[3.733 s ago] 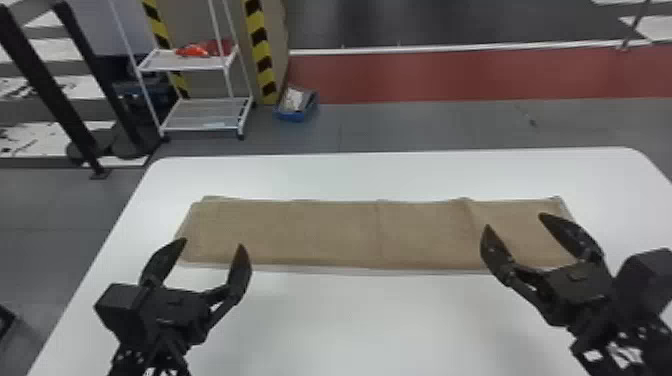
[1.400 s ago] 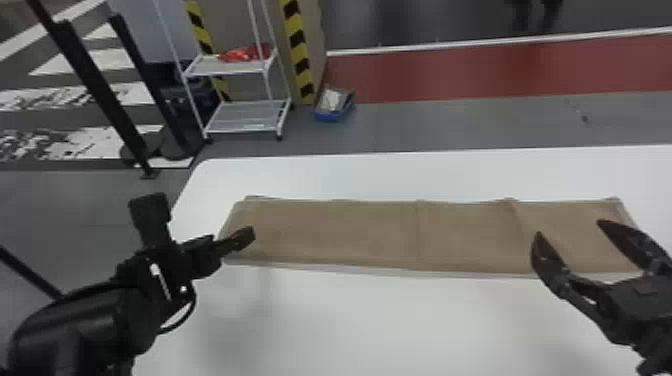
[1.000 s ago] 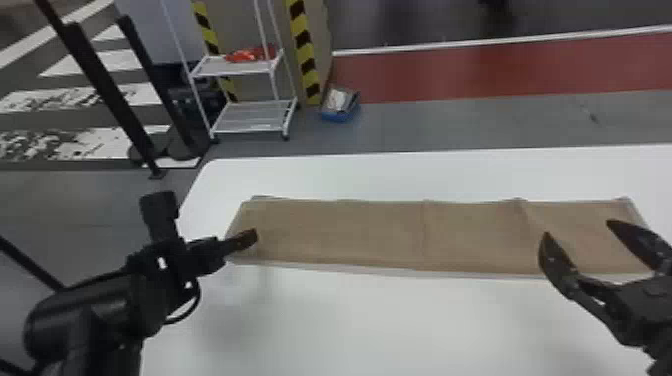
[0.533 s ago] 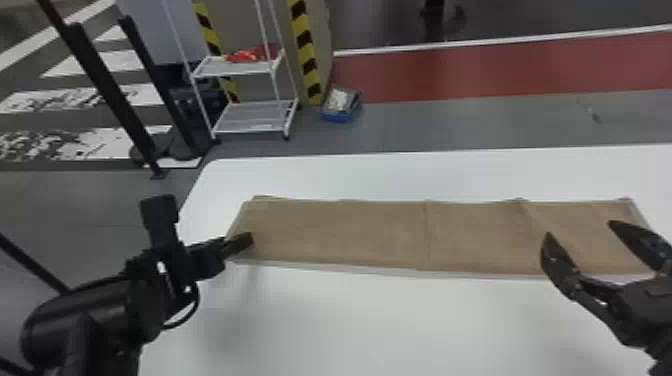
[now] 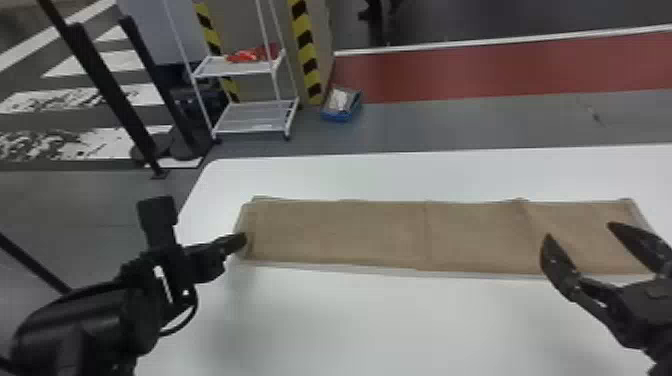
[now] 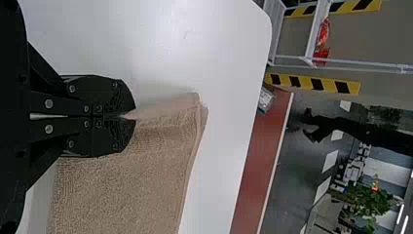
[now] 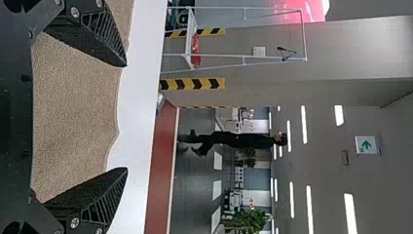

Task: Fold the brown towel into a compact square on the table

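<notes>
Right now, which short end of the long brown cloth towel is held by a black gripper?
The left end: the left black gripper pinches it between closed fingers. The right end, near the open right black gripper, is not held.

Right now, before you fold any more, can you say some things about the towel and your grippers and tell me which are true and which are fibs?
1. The brown towel lies on the white table. True.
2. The towel is already a compact square. False: it is a long strip.
3. The left gripper pinches the towel near its left end. True.
4. The right gripper is shut tight on the towel. False: its fingers are apart and grip nothing.
5. The red thing behind the table is on the floor. False: it is on the upper shelf of a white rack.
</notes>
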{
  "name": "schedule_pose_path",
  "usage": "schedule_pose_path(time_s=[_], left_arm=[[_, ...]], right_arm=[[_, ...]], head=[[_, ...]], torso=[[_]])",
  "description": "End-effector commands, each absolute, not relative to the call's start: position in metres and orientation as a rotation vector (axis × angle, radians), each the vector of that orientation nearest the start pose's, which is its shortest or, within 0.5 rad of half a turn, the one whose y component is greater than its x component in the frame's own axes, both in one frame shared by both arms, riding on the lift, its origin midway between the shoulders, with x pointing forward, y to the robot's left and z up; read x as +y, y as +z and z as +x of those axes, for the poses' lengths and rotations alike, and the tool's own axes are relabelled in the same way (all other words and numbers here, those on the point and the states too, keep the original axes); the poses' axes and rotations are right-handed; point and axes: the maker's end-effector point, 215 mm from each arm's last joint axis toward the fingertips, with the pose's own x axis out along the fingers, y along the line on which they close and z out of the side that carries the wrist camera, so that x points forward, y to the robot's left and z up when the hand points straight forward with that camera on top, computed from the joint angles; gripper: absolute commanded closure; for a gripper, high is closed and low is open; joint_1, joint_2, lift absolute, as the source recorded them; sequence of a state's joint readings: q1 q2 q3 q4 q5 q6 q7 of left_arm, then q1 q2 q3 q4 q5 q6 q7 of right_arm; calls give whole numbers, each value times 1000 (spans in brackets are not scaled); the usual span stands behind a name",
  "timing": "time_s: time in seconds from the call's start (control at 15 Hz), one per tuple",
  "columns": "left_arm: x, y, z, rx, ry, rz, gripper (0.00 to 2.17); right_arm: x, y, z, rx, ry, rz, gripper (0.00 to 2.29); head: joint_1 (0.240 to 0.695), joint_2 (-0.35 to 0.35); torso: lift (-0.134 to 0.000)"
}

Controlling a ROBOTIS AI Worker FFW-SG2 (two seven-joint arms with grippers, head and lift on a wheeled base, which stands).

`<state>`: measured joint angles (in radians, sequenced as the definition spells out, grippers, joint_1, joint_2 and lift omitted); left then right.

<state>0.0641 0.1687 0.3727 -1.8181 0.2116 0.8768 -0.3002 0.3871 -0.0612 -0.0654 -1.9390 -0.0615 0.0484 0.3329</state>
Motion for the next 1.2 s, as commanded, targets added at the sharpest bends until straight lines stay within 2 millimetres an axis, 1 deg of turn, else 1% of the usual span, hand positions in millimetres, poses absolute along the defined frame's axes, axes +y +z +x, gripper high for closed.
schedule_pose_path(time_s=[0.0,0.07,0.13,0.2,0.27,0.33,0.47,0.53,0.6,0.67,0.93,1.0,1.07,1.13], left_arm=[[383,-437,506,579,-7,-213,2145],[379,-424,505,557,-14,-199,2145],[367,-407,508,524,-35,-191,2145],[351,-387,510,490,-59,-174,2145],[333,-374,510,480,-83,-174,2145],[312,-359,511,466,-110,-173,2145],[270,-338,512,447,-166,-152,2145],[247,-325,514,431,-199,-138,2145],[222,-319,515,436,-233,-130,2145],[203,-310,518,426,-253,-121,2145],[117,-265,538,348,-313,-92,2145],[96,-255,542,329,-333,-74,2145],[83,-250,543,320,-348,-46,2145],[72,-259,543,339,-363,-32,2145]], right_arm=[[-205,-358,470,69,290,-7,130],[-205,-359,470,70,290,-6,130],[-205,-360,470,72,290,-5,130],[-205,-360,470,72,288,-4,130],[-204,-360,470,72,290,-5,130],[-203,-360,469,72,291,-3,130],[-202,-360,469,68,290,-2,130],[-202,-360,468,68,290,-2,130],[-202,-360,467,68,291,-3,130],[-202,-359,466,65,291,-2,130],[-204,-360,462,64,289,-5,130],[-205,-360,460,61,288,-6,130],[-206,-361,459,63,285,-8,130],[-207,-359,458,55,284,-10,130]], head=[[695,210],[695,207],[695,205],[695,201],[695,195],[695,173],[695,138],[695,119],[695,102],[695,62],[695,-16],[695,-56],[695,-80],[695,-103]], torso=[[-125],[-125],[-125],[-125],[-125],[-125],[-125],[-125],[-125],[-125],[-125],[-125],[-125],[-125]])
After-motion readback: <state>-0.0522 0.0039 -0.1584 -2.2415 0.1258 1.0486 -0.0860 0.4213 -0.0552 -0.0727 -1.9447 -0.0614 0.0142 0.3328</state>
